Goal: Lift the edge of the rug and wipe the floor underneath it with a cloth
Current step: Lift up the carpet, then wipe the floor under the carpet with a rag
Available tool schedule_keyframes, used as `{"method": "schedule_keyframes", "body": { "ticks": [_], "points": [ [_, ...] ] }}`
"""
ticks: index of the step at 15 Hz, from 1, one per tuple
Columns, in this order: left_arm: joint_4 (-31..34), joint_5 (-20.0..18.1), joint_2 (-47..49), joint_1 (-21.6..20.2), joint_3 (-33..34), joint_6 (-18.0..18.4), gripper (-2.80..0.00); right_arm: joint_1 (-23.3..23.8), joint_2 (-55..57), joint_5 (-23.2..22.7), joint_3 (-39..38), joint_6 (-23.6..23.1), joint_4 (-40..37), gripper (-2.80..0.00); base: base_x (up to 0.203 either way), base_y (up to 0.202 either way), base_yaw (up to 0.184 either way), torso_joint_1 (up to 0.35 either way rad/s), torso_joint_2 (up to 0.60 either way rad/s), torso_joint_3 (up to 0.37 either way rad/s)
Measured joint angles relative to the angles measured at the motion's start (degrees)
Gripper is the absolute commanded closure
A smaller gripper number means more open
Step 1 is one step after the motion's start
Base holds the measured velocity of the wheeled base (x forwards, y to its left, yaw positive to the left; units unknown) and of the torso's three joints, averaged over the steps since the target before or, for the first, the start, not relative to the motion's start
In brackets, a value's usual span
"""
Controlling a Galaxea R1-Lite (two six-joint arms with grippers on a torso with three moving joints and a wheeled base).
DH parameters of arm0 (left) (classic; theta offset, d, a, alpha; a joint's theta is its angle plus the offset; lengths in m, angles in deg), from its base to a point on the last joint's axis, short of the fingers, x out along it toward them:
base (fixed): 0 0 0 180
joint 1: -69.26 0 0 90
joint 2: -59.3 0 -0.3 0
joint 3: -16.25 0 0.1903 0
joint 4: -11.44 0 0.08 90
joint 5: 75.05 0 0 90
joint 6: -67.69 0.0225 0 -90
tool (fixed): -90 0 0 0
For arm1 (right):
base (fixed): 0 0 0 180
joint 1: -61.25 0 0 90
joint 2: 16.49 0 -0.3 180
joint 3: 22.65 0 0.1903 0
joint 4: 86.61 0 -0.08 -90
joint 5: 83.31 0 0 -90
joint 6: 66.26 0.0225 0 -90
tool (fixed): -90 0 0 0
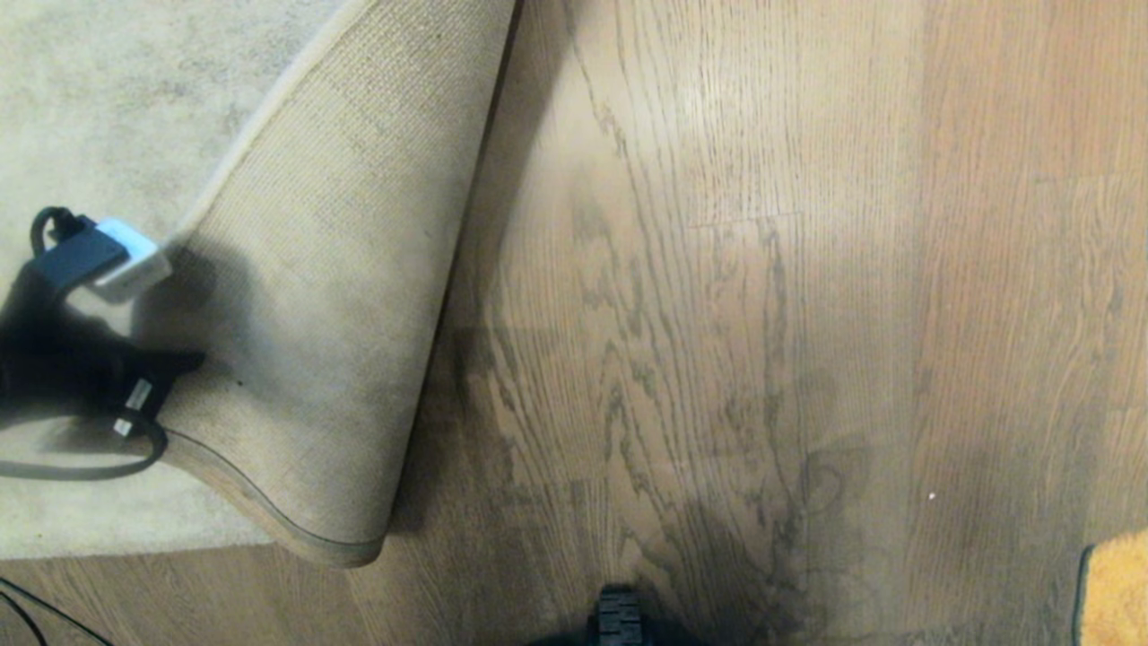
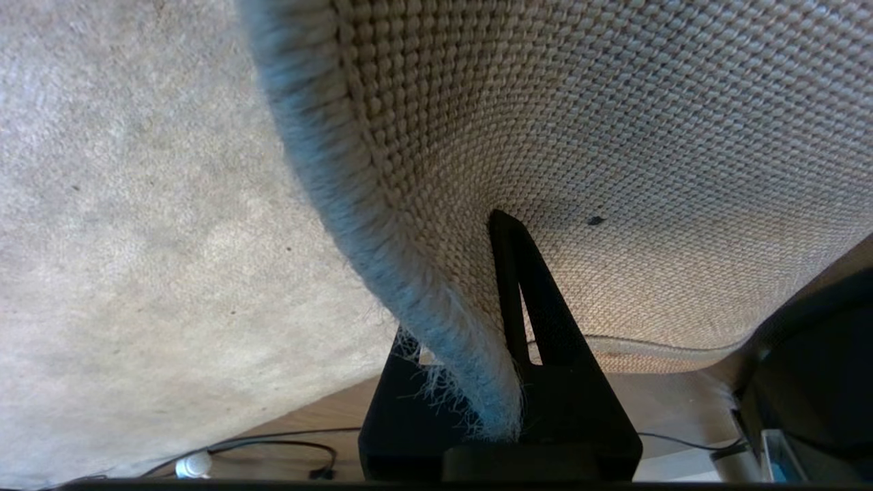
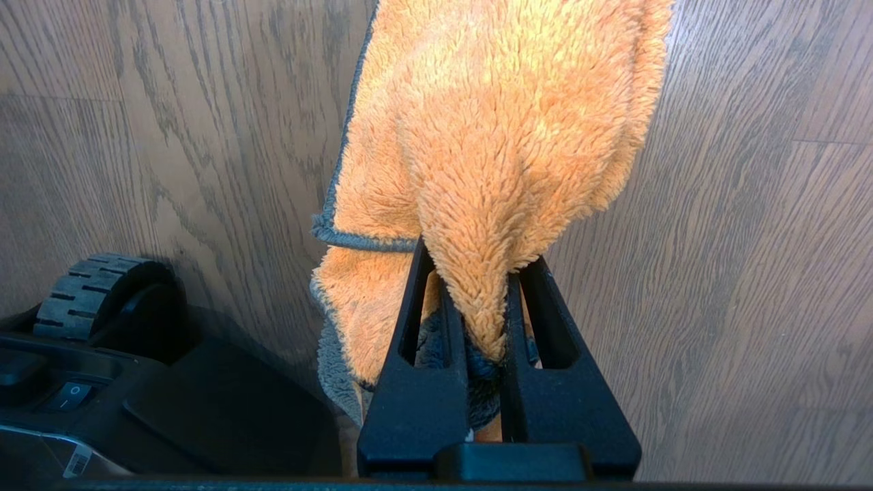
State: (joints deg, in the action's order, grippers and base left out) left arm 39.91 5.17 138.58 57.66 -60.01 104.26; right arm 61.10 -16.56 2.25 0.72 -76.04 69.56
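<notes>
The left pincer is clamped on the rug edge, holding that corner folded back over the rug so the tan woven backing faces up. Bare wood floor lies exposed beside the fold. The right pincer grips the fuzzy orange cloth above the floor.

Black left arm with white block, looped cable, labels; black triangular slotted jaws; treaded wheel.
</notes>
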Motion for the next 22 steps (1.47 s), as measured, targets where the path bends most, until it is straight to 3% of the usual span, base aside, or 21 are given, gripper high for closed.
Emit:
{"method": "schedule_keyframes", "body": {
  "ticks": [9,18,22],
  "points": [
    [-0.06,0.24,0.05,0.28,0.85,-0.29,0.0,0.0,0.0,-0.02,0.0,-0.39,0.01,0.0,0.0,0.0,0.0,0.0,0.0,0.0],
    [-0.02,1.88,0.13,2.63,0.87,-0.17,0.0,0.0,0.0,0.78,0.02,3.69,-0.04,0.0,0.0,0.0,0.0,0.0,0.0,0.0],
    [-0.03,2.82,0.02,2.86,1.27,-0.25,0.0,0.0,1.48,0.74,0.81,3.44,-0.48,0.0,0.0,0.0,0.0,0.0,0.0,0.0]
  ]
}}
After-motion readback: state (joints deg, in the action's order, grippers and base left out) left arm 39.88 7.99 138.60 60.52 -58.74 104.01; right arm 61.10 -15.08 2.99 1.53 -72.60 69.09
